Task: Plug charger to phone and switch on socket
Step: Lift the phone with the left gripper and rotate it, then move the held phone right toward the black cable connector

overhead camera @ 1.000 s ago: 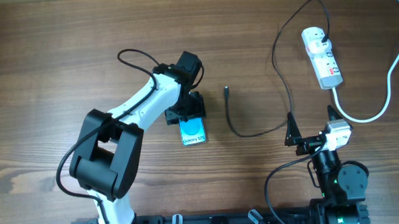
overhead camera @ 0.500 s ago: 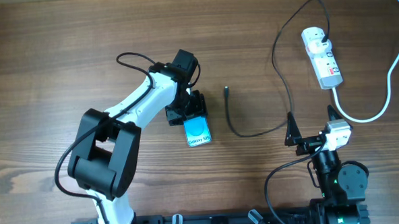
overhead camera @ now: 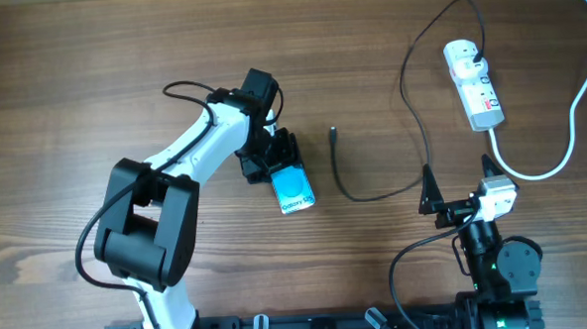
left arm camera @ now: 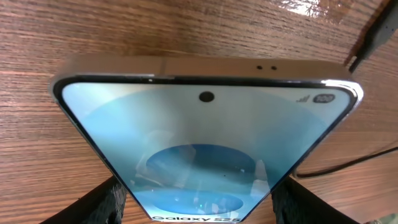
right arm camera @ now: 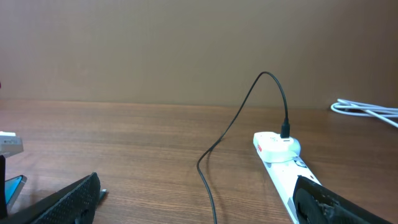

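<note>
My left end effector point(overhead camera: 277, 168) is closed on the phone point(overhead camera: 293, 190), one finger point(left arm camera: 107, 200) on each long side, and holds it near the middle of the worktop point(overhead camera: 62, 85), a little left of centre. The phone's cyan screen faces up, and in the left wrist view the end with the small round camera hole points away from the fingers. Whether the phone rests on the worktop or is raised off it cannot be determined. The plug tip point(overhead camera: 334, 135) of the charger point(overhead camera: 374, 195) lies on the worktop to the right of the phone, apart from it. Its thin black cable curves toward the right, loops toward the far edge and ends plugged into the far end of the socket point(overhead camera: 475, 87). The socket lies near the far right corner, with its thick white lead point(overhead camera: 563, 155) running off toward the right edge. My right end effector point(overhead camera: 460, 182) stands wide open and empty near the near edge on the right, close to the charger cable and well apart from the socket.
</note>
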